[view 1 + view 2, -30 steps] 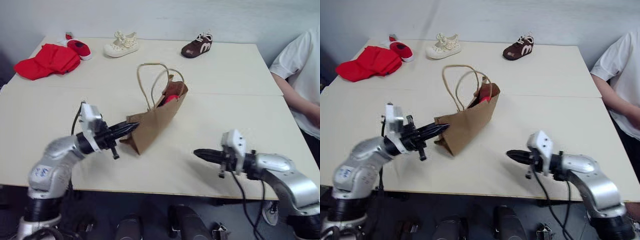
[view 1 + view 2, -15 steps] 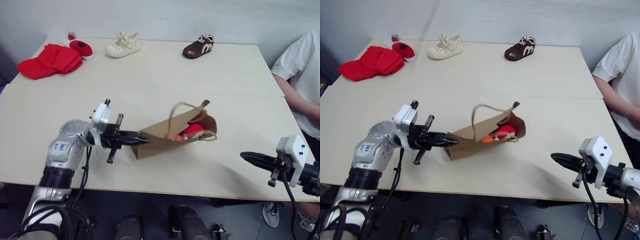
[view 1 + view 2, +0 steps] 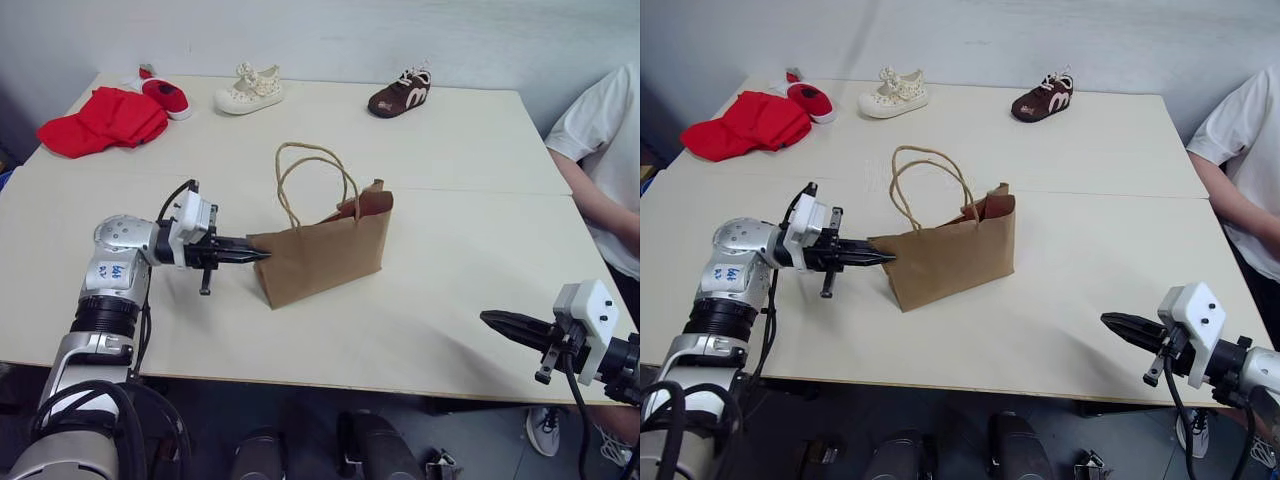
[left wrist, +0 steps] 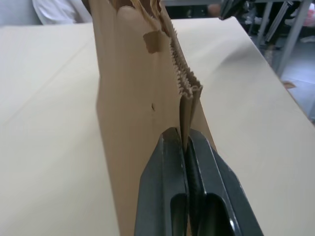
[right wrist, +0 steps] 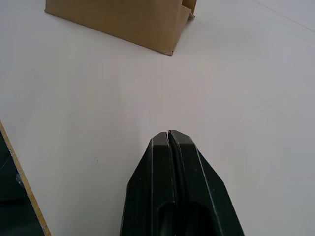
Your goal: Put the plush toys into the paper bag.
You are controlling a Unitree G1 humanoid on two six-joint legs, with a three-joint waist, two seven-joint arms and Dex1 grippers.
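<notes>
Left gripper is pinched tight on the folded side edge of the paper bag; in the left wrist view the crimped paper seam sits clamped between the two black fingers. Bag stands upright on the table, extending away from the left fingertips toward the table middle, both cord handles up in loops. Mouth is partly open at the end farthest from the left gripper, reddish-brown showing inside at the rim; can't tell whether that is a plush toy. Right gripper is fully closed on nothing, hovering near the table's front edge, well apart from the bag, tips pointing toward it. Beyond the bag, at the far side: red cloth, small red shoe, cream shoe, brown shoe. A person's white sleeve is past the right gripper's side.
</notes>
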